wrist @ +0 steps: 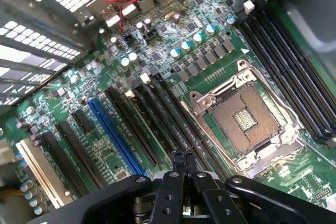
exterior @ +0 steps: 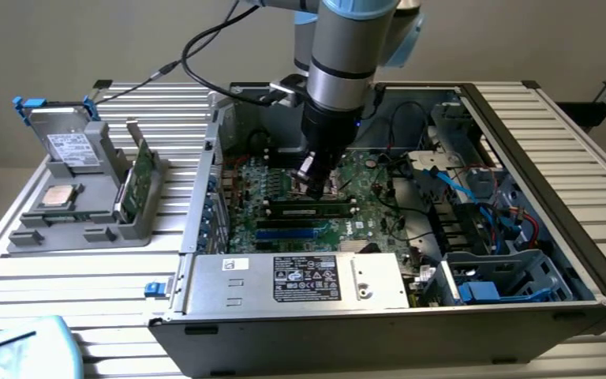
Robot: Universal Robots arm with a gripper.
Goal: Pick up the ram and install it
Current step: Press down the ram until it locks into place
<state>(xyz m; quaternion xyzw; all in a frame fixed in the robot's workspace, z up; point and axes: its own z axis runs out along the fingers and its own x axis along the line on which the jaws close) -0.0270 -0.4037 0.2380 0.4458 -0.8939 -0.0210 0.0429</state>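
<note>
The ram [exterior: 308, 211] is a slim dark green stick lying along a memory slot on the motherboard [exterior: 282, 185], inside the open computer case [exterior: 555, 158]. My gripper [exterior: 308, 185] hangs over the board just behind the stick, near the processor socket [wrist: 244, 121]. In the wrist view my gripper [wrist: 184, 155] is shut, its two black fingers pressed together with nothing between them. Their tips sit above the row of long black memory slots [wrist: 168, 124] beside the socket. I cannot tell whether the tips touch the board.
A power supply [exterior: 303, 280] fills the case's front, with a drive cage [exterior: 492, 276] and blue cables at the exterior view's right. A grey holder [exterior: 82, 213] at the exterior view's left carries a hard drive, a processor and a tall green card [exterior: 140, 178]. A blue slot [wrist: 113, 135] lies beside the memory slots.
</note>
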